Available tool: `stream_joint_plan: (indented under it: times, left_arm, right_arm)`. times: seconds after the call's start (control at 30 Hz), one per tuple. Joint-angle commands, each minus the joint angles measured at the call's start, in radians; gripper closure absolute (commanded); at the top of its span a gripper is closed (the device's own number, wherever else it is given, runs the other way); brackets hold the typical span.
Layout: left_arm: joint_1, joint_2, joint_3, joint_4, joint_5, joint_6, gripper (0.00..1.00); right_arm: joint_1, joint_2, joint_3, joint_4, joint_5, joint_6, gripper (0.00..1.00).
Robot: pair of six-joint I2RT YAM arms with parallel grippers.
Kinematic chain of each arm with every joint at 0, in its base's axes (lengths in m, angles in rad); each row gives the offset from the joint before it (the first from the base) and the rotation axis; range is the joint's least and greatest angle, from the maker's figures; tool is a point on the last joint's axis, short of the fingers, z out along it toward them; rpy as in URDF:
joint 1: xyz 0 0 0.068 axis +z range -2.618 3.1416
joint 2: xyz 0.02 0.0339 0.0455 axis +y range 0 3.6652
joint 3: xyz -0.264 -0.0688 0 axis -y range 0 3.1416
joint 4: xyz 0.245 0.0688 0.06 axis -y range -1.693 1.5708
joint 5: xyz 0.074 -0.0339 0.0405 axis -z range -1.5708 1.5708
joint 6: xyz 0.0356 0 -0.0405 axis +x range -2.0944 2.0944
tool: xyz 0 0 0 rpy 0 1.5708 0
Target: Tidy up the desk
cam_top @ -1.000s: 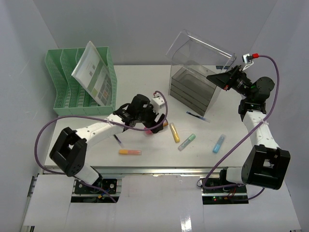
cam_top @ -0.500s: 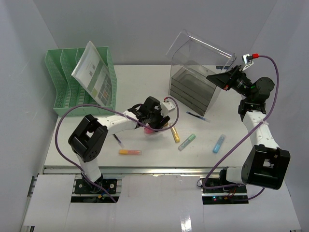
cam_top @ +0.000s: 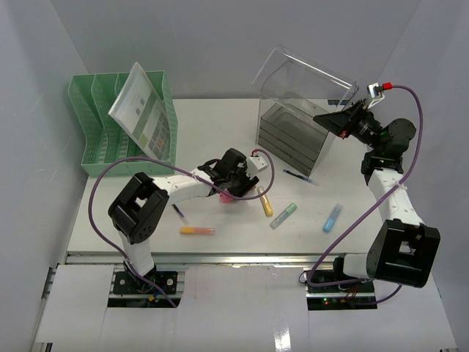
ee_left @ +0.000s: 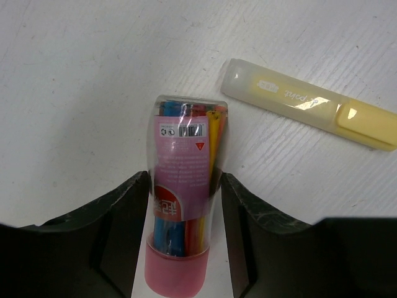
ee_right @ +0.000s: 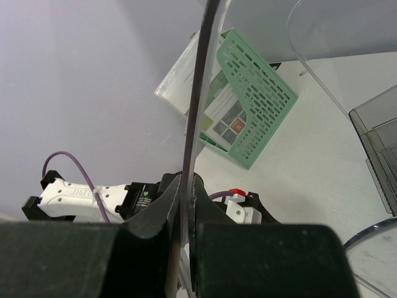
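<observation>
The white desk (cam_top: 212, 125) carries scattered pens. A clear tube of coloured pens with a pink cap (ee_left: 183, 161) lies flat on it, pink in the top view (cam_top: 229, 196). My left gripper (ee_left: 185, 186) straddles the tube's middle, both fingertips against its sides, low over the desk (cam_top: 233, 187). My right gripper (ee_right: 188, 186) is shut on the edge of a clear plastic cover (ee_right: 205, 74). It holds the cover tilted up above the grey drawer box (cam_top: 289, 136) at the back right (cam_top: 338, 121).
A yellow highlighter (ee_left: 310, 112) lies just right of the tube (cam_top: 264, 201). Orange (cam_top: 197, 230), green (cam_top: 283, 215) and blue (cam_top: 333, 217) highlighters, a blue pen (cam_top: 300, 176) and a dark pen (cam_top: 179, 213) lie around. A green file rack (cam_top: 95, 125) holds a booklet (cam_top: 143, 110) at back left.
My left arm has swung right and reached out, bringing its gripper down onto the pen tube. The right arm and the clear cover have not moved.
</observation>
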Motion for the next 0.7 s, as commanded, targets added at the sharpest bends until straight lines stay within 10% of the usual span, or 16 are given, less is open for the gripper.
stream_joint_plan:
  times: [0.0,0.33,0.67]
  left_arm:
    - [-0.003,0.015,0.014,-0.021,-0.013,-0.006,0.37]
    - [-0.003,0.028,0.03,-0.025,-0.02,-0.014,0.42]
    - [0.017,-0.036,0.034,0.009,-0.102,-0.117,0.91]
  right_arm:
    - [-0.014,-0.045,0.022,0.181,0.029,-0.037,0.92]
    - [-0.014,-0.045,0.018,0.181,0.026,-0.04,0.92]
    - [-0.013,-0.053,0.015,0.19,0.015,-0.04,0.92]
